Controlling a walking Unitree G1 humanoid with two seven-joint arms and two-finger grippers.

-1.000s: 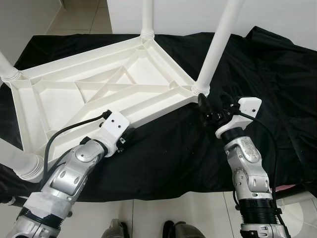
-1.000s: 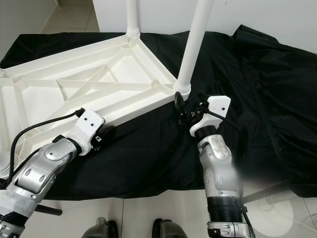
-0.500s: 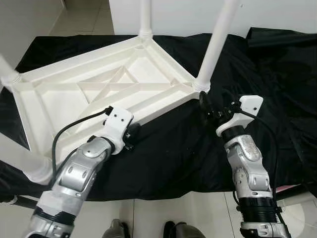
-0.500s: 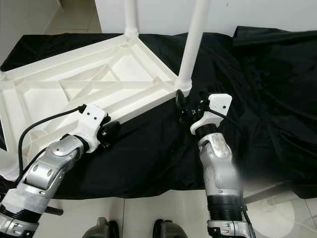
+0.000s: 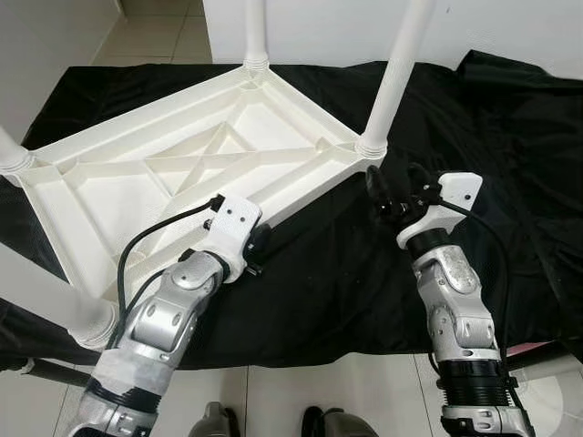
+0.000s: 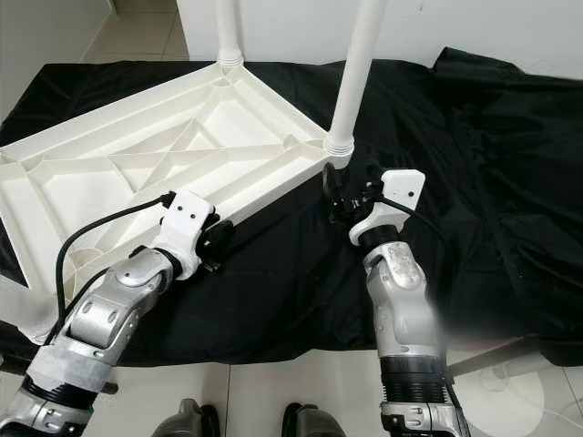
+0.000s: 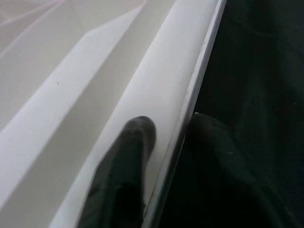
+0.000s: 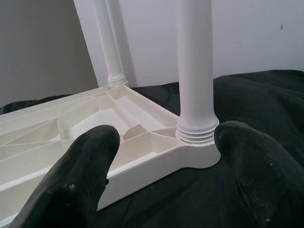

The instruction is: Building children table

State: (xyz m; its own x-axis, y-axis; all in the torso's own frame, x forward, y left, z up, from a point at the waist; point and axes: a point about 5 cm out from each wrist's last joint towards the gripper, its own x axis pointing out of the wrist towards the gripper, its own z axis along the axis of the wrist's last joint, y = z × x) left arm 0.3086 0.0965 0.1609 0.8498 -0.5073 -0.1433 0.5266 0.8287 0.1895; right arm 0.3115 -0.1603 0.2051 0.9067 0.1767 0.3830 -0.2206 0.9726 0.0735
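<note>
jaws first: your right gripper [image 5: 398, 185] stands wide open and holds nothing, its two black fingers [image 8: 76, 175] spread either side of the near leg [image 5: 395, 77] in the right wrist view, with a clear gap to the leg's ribbed collar only on the left; the right finger's tip is right at the collar's edge. your left gripper [image 5: 259, 248] is parted only narrowly and straddles the table's near side rim [image 7: 156, 123]; in the left wrist view one finger [image 7: 124, 166] lies on the white inner face of the rim and the other sits on the dark cloth side, so it looks closed on, or at least touching, that edge. the children's table [image 5: 182, 173] lies upside down on the counter, which is draped in a black cloth [image 5: 328, 264], ribbed underside up and legs standing upright. the near leg rises from the corner socket just ahead of your right gripper, long axis vertical and leaning slightly away from you. judgement: the coming move turns on that leg, and your right arm is plainly the nearer one; the leg lies straight ahead between the open fingers, so a short forward reach then a squeeze just above the collar should seat the grasp. the far leg [image 5: 255, 32] and the two left-side legs [image 5: 46, 296] are well apart from both grippers. watch that the left hold keeps the top from sliding on the cloth.
</note>
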